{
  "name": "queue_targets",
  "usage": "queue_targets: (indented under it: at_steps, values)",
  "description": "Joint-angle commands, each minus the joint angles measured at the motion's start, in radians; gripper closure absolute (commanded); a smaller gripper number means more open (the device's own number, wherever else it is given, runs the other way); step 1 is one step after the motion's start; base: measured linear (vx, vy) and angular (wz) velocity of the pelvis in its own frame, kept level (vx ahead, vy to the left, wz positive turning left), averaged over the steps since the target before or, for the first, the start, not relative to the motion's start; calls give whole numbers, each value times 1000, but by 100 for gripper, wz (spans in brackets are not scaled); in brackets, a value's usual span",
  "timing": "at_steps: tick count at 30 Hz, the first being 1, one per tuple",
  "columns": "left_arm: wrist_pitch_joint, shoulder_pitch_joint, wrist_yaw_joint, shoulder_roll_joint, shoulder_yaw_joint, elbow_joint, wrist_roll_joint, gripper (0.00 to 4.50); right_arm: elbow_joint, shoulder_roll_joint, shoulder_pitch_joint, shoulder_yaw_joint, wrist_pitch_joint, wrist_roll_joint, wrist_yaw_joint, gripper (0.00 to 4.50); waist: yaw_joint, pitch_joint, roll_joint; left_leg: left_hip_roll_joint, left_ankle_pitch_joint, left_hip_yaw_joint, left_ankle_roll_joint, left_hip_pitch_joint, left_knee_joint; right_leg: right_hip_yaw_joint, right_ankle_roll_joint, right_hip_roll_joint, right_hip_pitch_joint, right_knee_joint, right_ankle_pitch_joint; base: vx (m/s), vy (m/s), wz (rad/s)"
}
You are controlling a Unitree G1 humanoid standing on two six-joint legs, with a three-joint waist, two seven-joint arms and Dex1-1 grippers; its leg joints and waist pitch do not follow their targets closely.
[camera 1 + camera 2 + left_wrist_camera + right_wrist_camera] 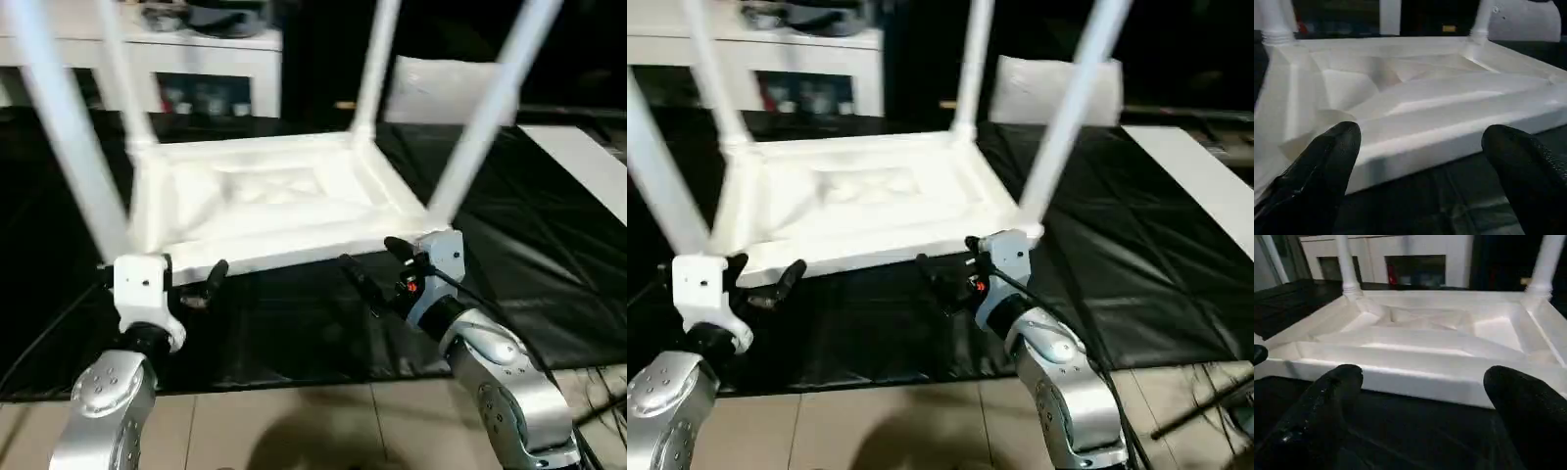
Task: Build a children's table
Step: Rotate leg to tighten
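The all-white plastic children's table (265,201) lies upside down on the black-covered surface (549,255), its four tapered legs pointing up. Its long near edge runs crosswise just ahead of both claws (neither touching it). The left claw (201,284) and the right claw (372,269) are spread, empty, about equally near. No readable writing anywhere.

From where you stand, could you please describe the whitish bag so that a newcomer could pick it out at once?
Start at the upside-down white table lying on the black mat, its four legs pointing up. Look past its far right leg to the mat's back edge. The bag lies there, soft and flat, unlike the rigid ribbed table.
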Motion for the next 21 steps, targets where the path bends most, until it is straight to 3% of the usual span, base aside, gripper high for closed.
queue_targets:
  at_steps: [1,2,3,5,7,8,10,12,14,15,16,17,18,19,20,21]
  values:
    - [9,33,13,-11,15,-38,-11,1,-18,-23,8,13,24,7,16,0,-10,-27,6,30,-587,-23,-69,5,-112,5,8,-29,-2,-113,-690,0,0,0]
    - [8,37,15,-13,17,-40,-11,1,-21,-26,8,17,24,6,20,0,-12,-27,11,30,-587,-25,-70,2,-112,2,11,-30,0,-112,-697,0,0,0]
    - [7,41,20,-15,21,-42,-10,1,-25,-30,9,21,24,10,30,0,-17,-28,10,30,-589,-26,-68,-2,-111,-3,19,-29,0,-116,-707,0,0,0]
    - [-3,77,77,-34,52,-54,13,1,-62,-72,17,55,17,59,146,0,-25,-31,18,34,-601,-29,-62,-2,-109,-14,11,-29,3,-116,-666,0,0,0]
    - [-10,90,102,-44,66,-58,21,1,-71,-89,18,65,6,72,189,0,-28,-26,18,42,-601,-30,-61,-14,-120,-22,5,-29,13,-113,-625,0,0,0]
    - [-11,92,106,-46,68,-58,22,1,-72,-91,18,66,4,75,196,0,-29,-25,17,43,-605,-31,-62,-14,-122,-24,7,-29,13,-114,-623,0,0,0]
    - [-20,108,140,-65,85,-66,28,1,-84,-86,13,53,7,118,225,0,-28,-21,16,43,-634,-30,-62,-1,-121,-32,6,-26,4,-124,-635,0,0,0]
    - [-30,123,167,-85,96,-76,28,1,-92,-92,6,50,30,147,244,0,-29,-16,19,47,-663,-33,-64,3,-128,-42,5,-23,7,-128,-624,0,0,0]
    - [-42,135,200,-109,105,-91,35,1,-93,-116,-6,67,49,143,264,0,-29,-9,27,62,-740,-36,-79,1,-154,-54,-4,-11,24,-113,-546,0,0,0]
    - [-45,137,210,-116,108,-95,37,1,-92,-122,-9,72,47,138,271,0,-23,-7,30,74,-790,-33,-86,-6,-174,-51,-15,-5,38,-86,-479,0,0,0]
    - [-50,138,221,-123,112,-97,38,1,-90,-129,-11,77,39,138,285,0,-13,-3,28,80,-817,-23,-89,-11,-193,-47,-23,2,42,-62,-456,0,0,0]
    - [-59,132,240,-127,124,-96,46,1,-89,-135,-14,82,32,137,298,0,-4,-2,20,75,-800,-7,-88,-4,-187,-39,-19,3,30,-65,-490,0,0,0]
    - [-63,121,256,-129,138,-91,47,1,-87,-139,-15,85,28,138,310,0,0,-1,15,64,-779,3,-88,11,-174,-43,-7,2,14,-90,-563,6,-76,18]
    - [-71,87,282,-122,170,-70,49,1,-85,-143,-20,90,24,142,324,0,-11,17,7,29,-713,17,-81,67,-112,-97,44,7,-49,-192,-774,6,-76,18]
    - [-71,84,283,-121,172,-67,48,1,-85,-144,-20,91,24,143,325,0,-22,5,26,32,-642,13,-64,61,-100,-159,90,6,-2,-210,-756,24,-70,4]
    - [-72,62,282,-109,183,-49,44,1,-86,-147,-24,93,26,149,329,0,-14,13,41,68,-715,12,-60,-22,-188,-164,71,18,84,-92,-600,-24,-55,-7]
